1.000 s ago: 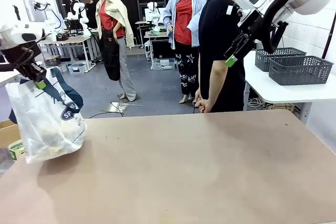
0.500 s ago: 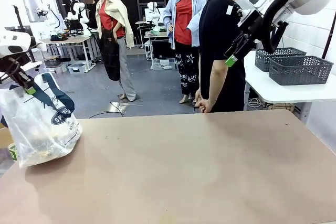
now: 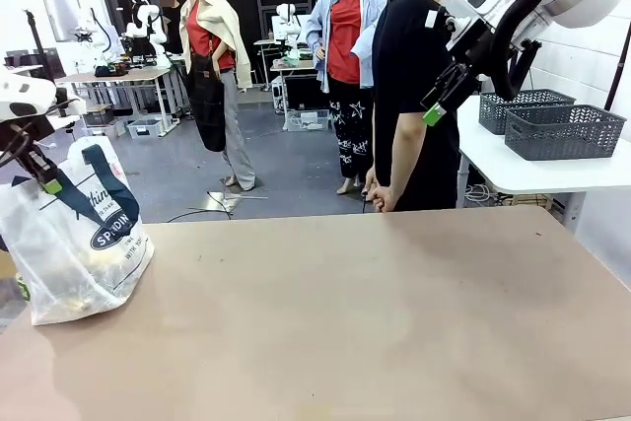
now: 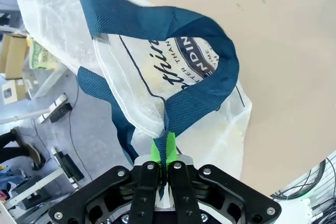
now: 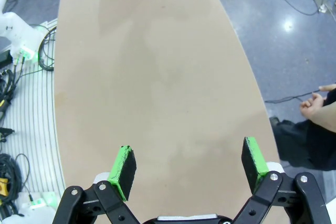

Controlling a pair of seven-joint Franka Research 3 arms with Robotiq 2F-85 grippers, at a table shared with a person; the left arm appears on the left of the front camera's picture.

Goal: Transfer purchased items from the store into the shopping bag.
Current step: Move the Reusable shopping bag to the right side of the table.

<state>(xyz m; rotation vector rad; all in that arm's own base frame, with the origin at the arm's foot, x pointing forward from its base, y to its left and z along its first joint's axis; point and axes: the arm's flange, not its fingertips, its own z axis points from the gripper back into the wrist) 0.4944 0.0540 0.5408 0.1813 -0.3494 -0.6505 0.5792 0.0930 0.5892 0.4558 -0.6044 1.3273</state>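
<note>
- Translucent clear plastic shopping bag (image 3: 79, 244) with navy strap handles and navy printed lettering: resting on the tan table (image 3: 394, 322) at about nine o'clock in the front view, at the table's left edge, upright and bulging.
- Contents: pale and yellowish shapes showing dimly through the plastic; individual goods not identifiable.
- Left gripper (image 4: 164, 148): jaws pressed together on the navy strap handle (image 4: 199, 98), green pads pinching the webbing; bag body directly below, toward twelve o'clock in the left wrist view.
- Right gripper (image 5: 189, 163): green pads well apart, nothing between them; raised at about two o'clock in the front view, well apart from the bag, above bare tabletop.
- Progress, judged: loading apparently finished, with no loose goods on the table; what is left seems limited to moving or releasing the bag.
- Two dark grey lattice baskets (image 3: 562, 130): on a white side table at three o'clock, contents not discernible.
- Person in black (image 3: 419, 96): standing at twelve o'clock, hands lowered.
</note>
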